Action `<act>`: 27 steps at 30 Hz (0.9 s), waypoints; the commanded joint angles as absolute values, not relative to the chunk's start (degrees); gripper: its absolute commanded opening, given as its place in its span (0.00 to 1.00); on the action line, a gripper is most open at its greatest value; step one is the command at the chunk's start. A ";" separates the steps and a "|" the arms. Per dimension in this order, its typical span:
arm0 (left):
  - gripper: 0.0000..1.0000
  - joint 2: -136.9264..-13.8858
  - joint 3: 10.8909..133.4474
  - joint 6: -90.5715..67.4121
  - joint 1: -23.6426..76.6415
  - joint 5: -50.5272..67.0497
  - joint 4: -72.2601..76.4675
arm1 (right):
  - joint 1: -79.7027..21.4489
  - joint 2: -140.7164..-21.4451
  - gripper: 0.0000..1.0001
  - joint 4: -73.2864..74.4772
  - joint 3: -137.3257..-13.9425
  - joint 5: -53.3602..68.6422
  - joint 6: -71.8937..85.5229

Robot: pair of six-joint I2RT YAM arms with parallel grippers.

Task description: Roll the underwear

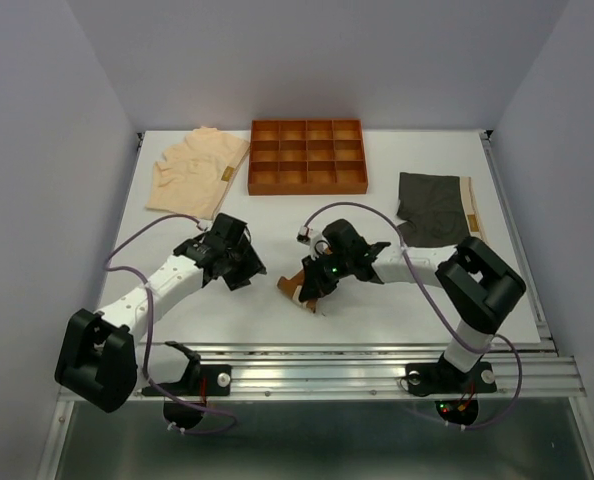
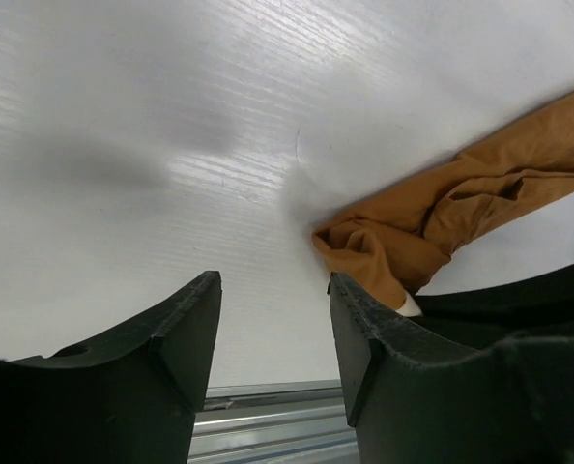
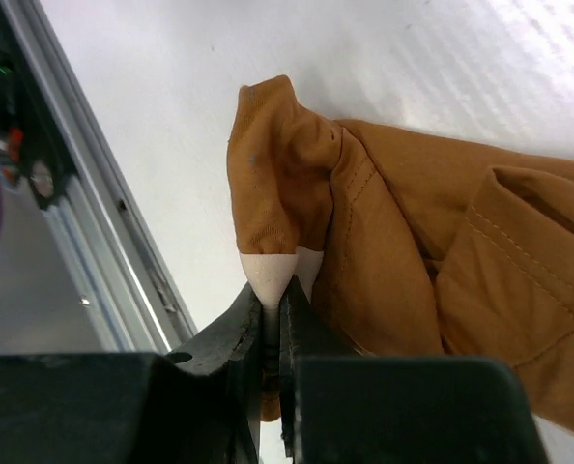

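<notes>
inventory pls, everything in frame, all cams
rust-brown fabric briefs: 1, rust-brown with cream edge, crumpled at near centre of table
pale peach fabric briefs: 1, peach, far left
dark grey fabric briefs: 1, dark grey with cream band, right side
orange-brown rigid grid tray: 1, orange-brown, far centre
white table: 1, white, under everything
left pincer: 1, black, open, holding nothing, next to the rust-brown briefs
right pincer: 1, black, shut on the rust-brown briefs' cream edge
</notes>
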State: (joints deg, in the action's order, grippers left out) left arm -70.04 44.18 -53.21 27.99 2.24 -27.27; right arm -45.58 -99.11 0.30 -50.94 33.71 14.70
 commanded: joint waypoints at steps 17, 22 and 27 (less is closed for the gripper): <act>0.67 -74.34 40.33 -46.76 32.78 14.68 -9.93 | -34.64 -107.13 0.01 -17.84 -41.75 41.84 37.70; 0.67 -78.21 41.40 -46.67 34.27 14.41 -7.74 | -33.58 -108.45 0.03 -17.84 -40.43 40.61 39.98; 0.66 -82.61 42.45 -46.85 35.07 13.80 -6.16 | -33.05 -108.81 0.08 -17.75 -40.08 38.50 39.29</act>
State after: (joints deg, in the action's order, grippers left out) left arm -80.53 39.66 -47.81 34.33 13.58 -8.99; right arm -34.02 -106.87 -19.86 -42.17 45.89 40.82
